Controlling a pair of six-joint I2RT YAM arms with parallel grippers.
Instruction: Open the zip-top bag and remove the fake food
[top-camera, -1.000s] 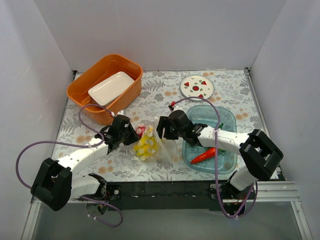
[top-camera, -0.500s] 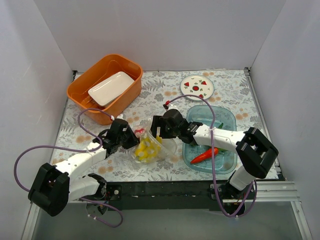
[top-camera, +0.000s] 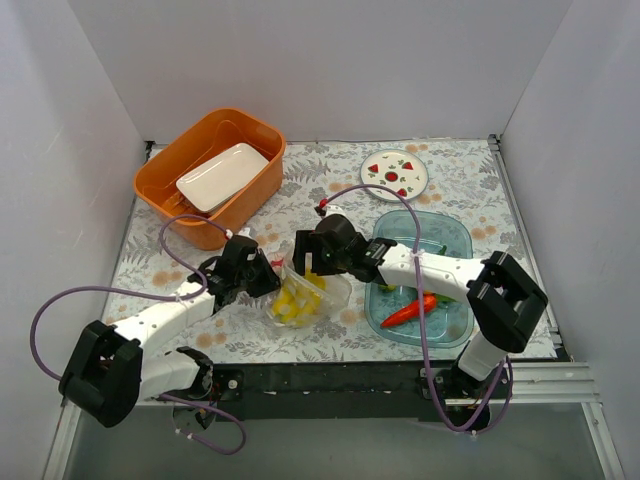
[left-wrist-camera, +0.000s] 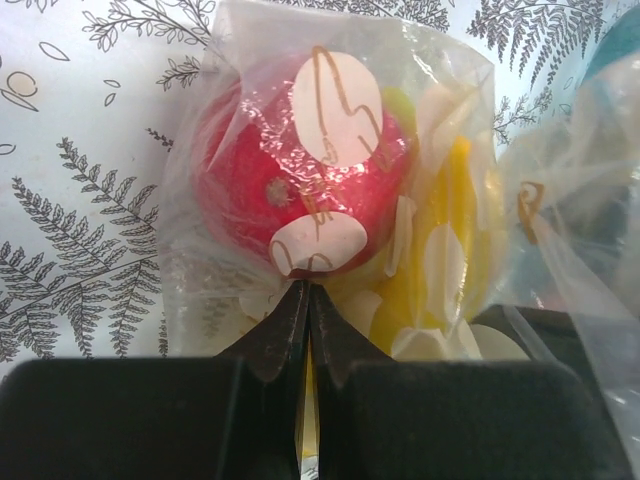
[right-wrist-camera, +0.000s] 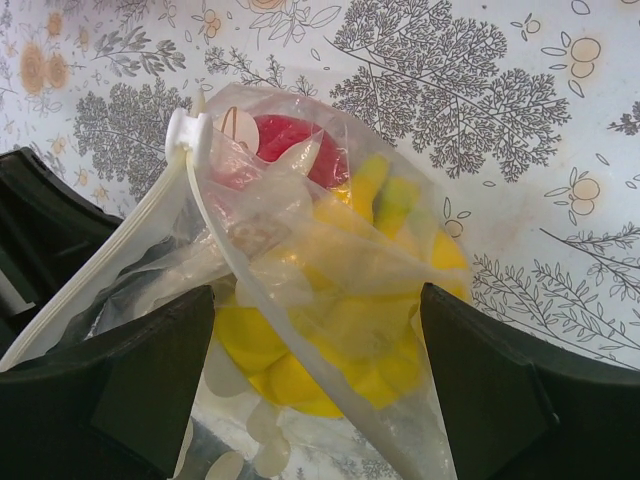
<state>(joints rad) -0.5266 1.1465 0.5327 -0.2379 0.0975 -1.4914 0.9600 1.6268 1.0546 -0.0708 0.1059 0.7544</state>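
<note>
Mid-table, right gripper (top-camera: 303, 266) shifted left over the zip-top bag (top-camera: 300, 300), jaws spread. Bag film pinched tight in left gripper (top-camera: 273, 284).

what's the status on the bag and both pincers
Left pincer shut on zip-top bag edge. Right pincer open, straddling bag mouth. Tomato, yellow pieces inside; red pepper in blue tray. Nothing blocking.
</note>
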